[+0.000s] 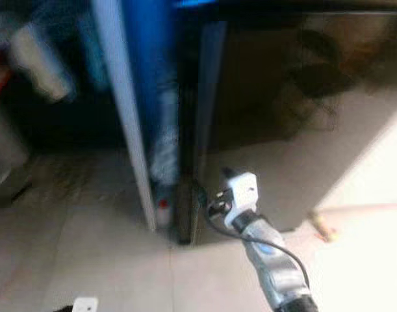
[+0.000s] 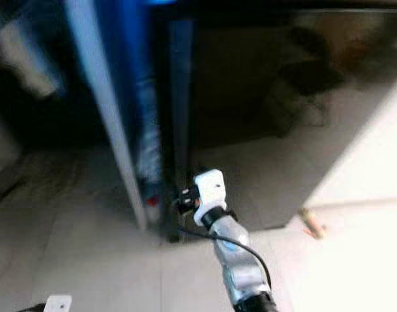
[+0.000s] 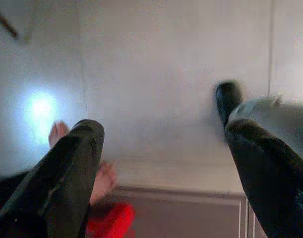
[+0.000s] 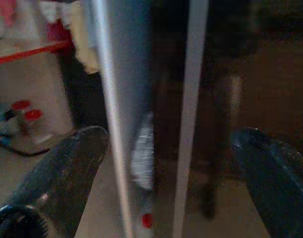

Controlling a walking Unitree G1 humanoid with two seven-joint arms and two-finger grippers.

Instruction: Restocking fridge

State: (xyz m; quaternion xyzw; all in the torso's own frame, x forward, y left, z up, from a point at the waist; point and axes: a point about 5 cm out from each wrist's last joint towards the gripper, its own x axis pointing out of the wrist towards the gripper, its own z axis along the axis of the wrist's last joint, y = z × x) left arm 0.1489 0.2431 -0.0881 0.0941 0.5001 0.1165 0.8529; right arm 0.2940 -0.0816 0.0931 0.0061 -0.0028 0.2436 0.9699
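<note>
Reaching toward the lower edge of the fridge door, the robot's right gripper hovers just beside the narrow gap where the door stands ajar from the dark fridge body. Its right wrist view shows the two black fingers spread wide apart, holding nothing, with the door's pale edge running upright between them. Inside the gap, bottles stand in the door's rack, one with a red cap near the bottom. The silver right arm rises from the lower part of the head views, a black cable looping along it. The left gripper points down at the pale tiled floor, its fingers likewise parted and empty. All views are blurred. To the robot's left, shelves with red edging hold indistinct goods.
</note>
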